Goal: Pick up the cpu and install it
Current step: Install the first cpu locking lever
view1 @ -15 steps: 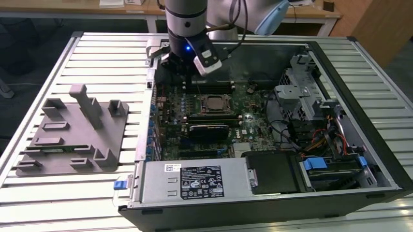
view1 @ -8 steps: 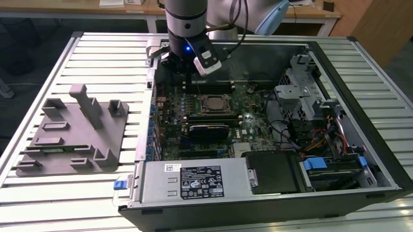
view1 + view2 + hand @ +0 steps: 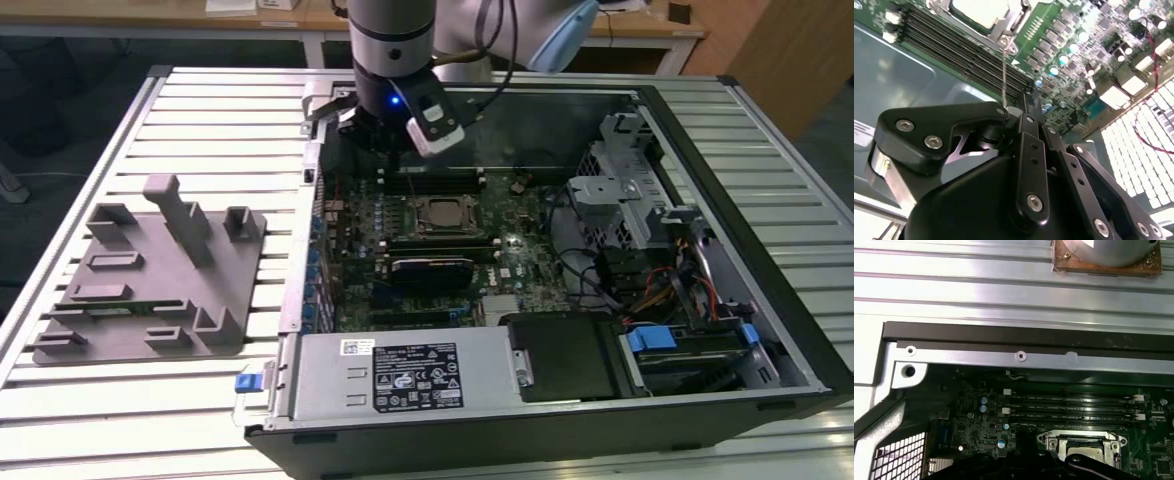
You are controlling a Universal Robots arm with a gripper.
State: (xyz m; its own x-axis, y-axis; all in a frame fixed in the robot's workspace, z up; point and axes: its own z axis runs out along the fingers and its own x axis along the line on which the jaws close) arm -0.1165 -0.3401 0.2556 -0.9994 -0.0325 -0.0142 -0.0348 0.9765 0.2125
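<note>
The small flat square silver-topped cpu (image 3: 441, 213) lies in its socket just beside the black memory slots (image 3: 430, 181). The black gripper (image 3: 387, 148) hangs above those slots; it is shut and empty. The cpu is probably light, stiff, slick and fragile underneath, so take it by opposite edges.

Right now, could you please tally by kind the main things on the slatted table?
Grey plastic tray: 1
Open computer case: 1
cpu, lying inside the case: 1
Total: 3
</note>
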